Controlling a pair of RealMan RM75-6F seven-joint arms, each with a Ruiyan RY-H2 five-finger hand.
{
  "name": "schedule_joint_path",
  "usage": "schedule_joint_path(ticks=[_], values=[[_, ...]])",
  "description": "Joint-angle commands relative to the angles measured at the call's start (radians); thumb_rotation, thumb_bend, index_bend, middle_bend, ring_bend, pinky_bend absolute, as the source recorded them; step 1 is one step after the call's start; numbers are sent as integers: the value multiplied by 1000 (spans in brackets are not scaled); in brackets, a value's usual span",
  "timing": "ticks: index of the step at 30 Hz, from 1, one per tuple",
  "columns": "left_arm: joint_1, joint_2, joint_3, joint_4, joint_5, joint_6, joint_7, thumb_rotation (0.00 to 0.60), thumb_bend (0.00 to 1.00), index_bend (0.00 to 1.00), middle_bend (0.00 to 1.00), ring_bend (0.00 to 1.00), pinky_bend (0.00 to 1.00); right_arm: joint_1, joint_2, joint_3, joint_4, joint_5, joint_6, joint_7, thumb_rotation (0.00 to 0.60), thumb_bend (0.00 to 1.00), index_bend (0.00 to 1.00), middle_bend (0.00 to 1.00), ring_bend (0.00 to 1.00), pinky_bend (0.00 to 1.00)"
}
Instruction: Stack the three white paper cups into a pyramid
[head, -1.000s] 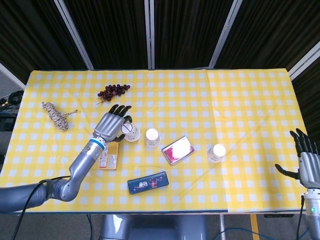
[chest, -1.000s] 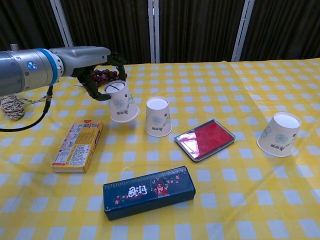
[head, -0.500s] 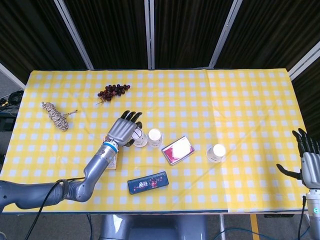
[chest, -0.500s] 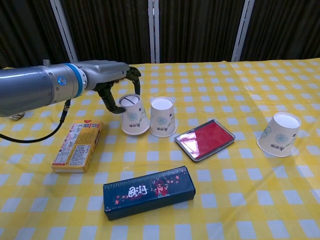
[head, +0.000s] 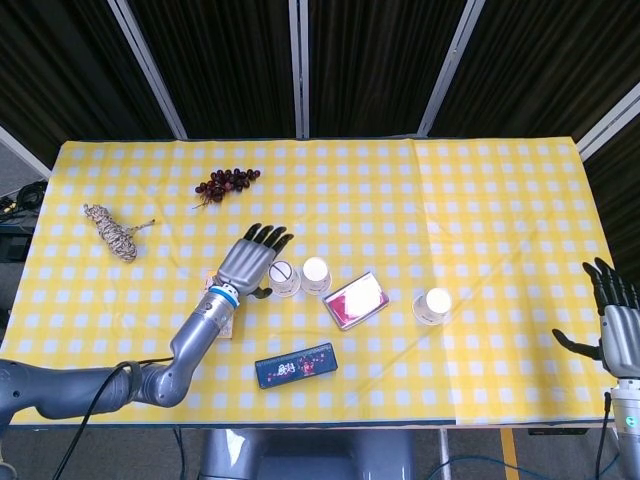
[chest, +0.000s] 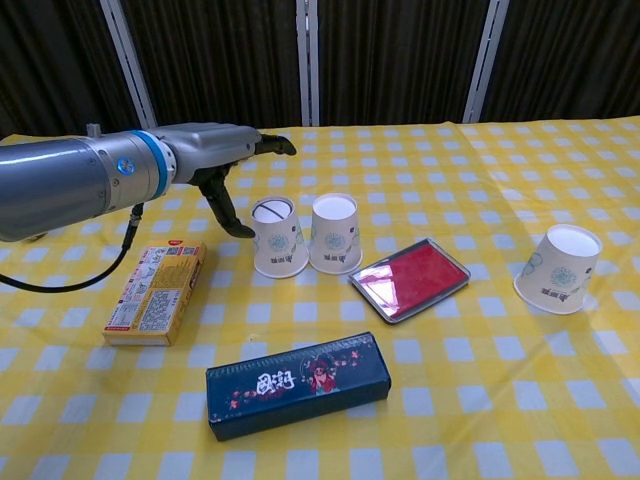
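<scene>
Rope (head: 113, 230) and grapes (head: 226, 182) lie far left on my table (head: 500, 200). Left hand (head: 252, 265) hovers with fingers spread, gripping nothing, just left of two upside-down cups (chest: 280, 237) (chest: 335, 233) standing side by side. Right of them lies a red tray (chest: 410, 278), then the third cup (chest: 558, 268), upside down. Right hand (head: 615, 325) is over the table's right end, fingers apart, empty.
</scene>
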Motion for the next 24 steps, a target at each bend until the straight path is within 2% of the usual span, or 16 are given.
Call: schedule_joint_path(ticks=[1, 3, 7, 14, 19, 24], values=[[31, 28, 5, -32, 41, 34, -37, 600, 223, 28, 0, 0, 0, 1, -1, 1, 2, 2, -1, -3, 600, 36, 28, 0, 0, 0], [56, 50, 12, -59, 73, 61, -64, 600, 223, 26, 0, 0, 0, 1, -3, 1, 5, 6, -3, -7, 600, 36, 28, 0, 0, 0], [169, 135, 54, -147, 213, 194, -161, 600, 223, 8, 0, 0, 0, 4, -8, 2, 11, 20, -16, -25, 600, 36, 30, 0, 0, 0], [365, 249, 165, -193, 415, 414, -272, 600, 216, 0, 0, 0, 0, 20, -16, 7, -15, 30, -35, -65, 600, 36, 65, 0, 0, 0], [484, 319, 227, -220, 506, 511, -368, 600, 202, 0, 0, 0, 0, 59, -4, 11, -81, -8, -55, -113, 600, 37, 129, 0, 0, 0], [552, 362, 259, -236, 561, 561, -363, 600, 128, 0, 0, 0, 0, 128, 29, 14, -196, -23, -140, -216, 600, 40, 146, 0, 0, 0]])
